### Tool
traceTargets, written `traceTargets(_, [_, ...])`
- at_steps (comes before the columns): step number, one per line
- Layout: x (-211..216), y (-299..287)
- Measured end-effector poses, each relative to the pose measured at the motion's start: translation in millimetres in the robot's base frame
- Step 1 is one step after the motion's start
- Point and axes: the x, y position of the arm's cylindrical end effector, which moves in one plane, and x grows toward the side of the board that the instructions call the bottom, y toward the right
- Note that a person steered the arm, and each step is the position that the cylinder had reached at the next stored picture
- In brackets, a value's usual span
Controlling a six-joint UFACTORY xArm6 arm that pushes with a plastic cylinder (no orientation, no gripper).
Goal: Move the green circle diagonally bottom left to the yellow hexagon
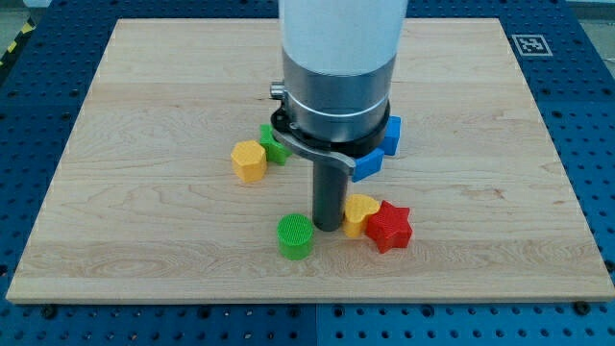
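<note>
The green circle (295, 235) stands on the wooden board (144, 144) near the view's bottom centre. The yellow hexagon (249, 160) lies up and to the left of it, touching a second green block (273, 143) that is partly hidden by the arm. My tip (328, 227) rests on the board just right of the green circle, close to it or touching it, and just left of a yellow heart-like block (359, 213).
A red star (388, 227) touches the yellow block on its right. Two blue blocks (367, 163) (391, 135) show at the right of the arm's body (336, 67), which hides the board's centre.
</note>
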Motion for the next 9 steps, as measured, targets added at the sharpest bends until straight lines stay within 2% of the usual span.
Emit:
traceTargets(1, [13, -8])
traceTargets(3, [14, -49])
traceTargets(5, [41, -9])
traceTargets(8, [44, -80])
traceTargets(9, [44, -82])
